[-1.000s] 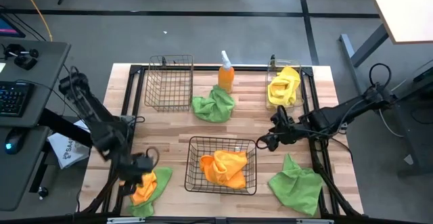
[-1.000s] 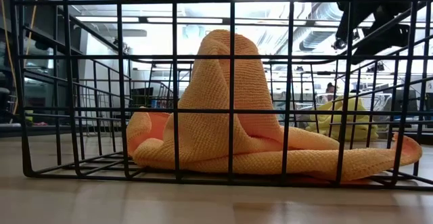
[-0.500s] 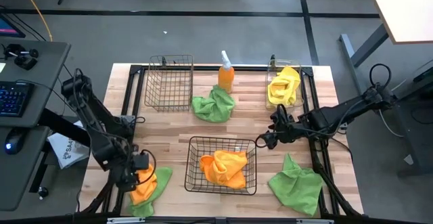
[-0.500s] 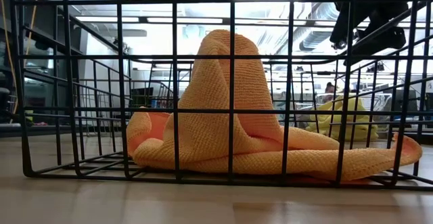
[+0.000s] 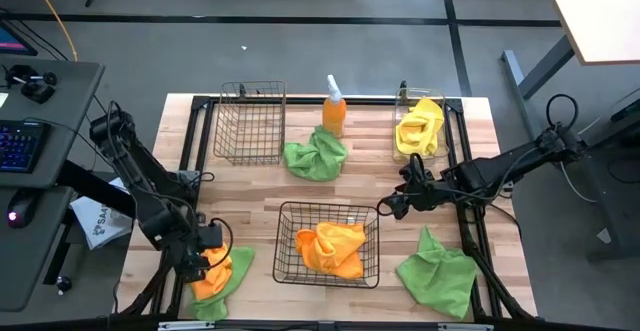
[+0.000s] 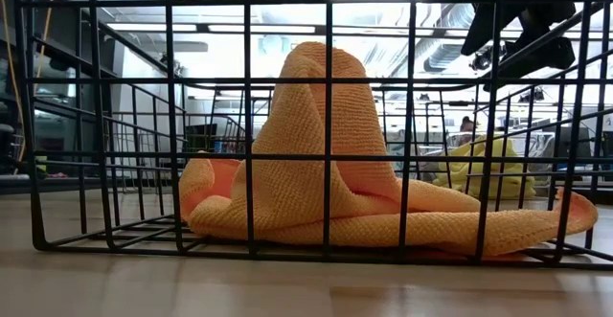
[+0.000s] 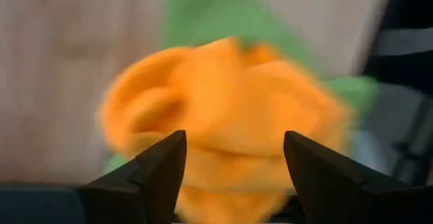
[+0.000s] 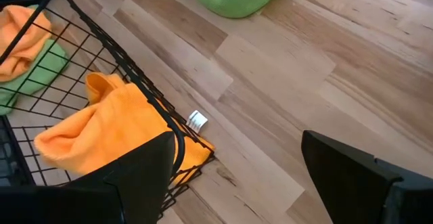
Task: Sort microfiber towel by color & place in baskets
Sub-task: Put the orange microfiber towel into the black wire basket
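Note:
At the near left, an orange towel [image 5: 212,275] lies bunched on a green towel [image 5: 236,267]. My left gripper [image 5: 207,257] is right at it, open, with the orange bunch [image 7: 223,102] between and beyond its fingers. A wide wire basket [image 5: 330,206] in the middle holds another orange towel [image 5: 330,248]. My right gripper [image 5: 390,207] hangs open above the table at that basket's right [image 8: 237,183]. A tall wire basket [image 5: 218,121] stands far left. A clear bin [image 5: 402,101] at the far right holds a yellow towel [image 5: 420,129]. My left gripper comes slanting down from the table's left, with its open fingers [image 7: 159,166] on either side of the orange towel's bunched top [image 7: 230,136]. Whether the fingers touch the cloth, I cannot tell. The towel rests on the green towel beneath it.
An orange spray bottle [image 5: 334,111] stands at the far middle, with a green towel [image 5: 316,156] heaped in front of it. Another green towel [image 5: 438,276] lies near right. Bare wood lies between the baskets and left of the wide basket.
My left gripper has opened and moved a little down, onto the orange towel at the near left. The towels and my right gripper have kept still.

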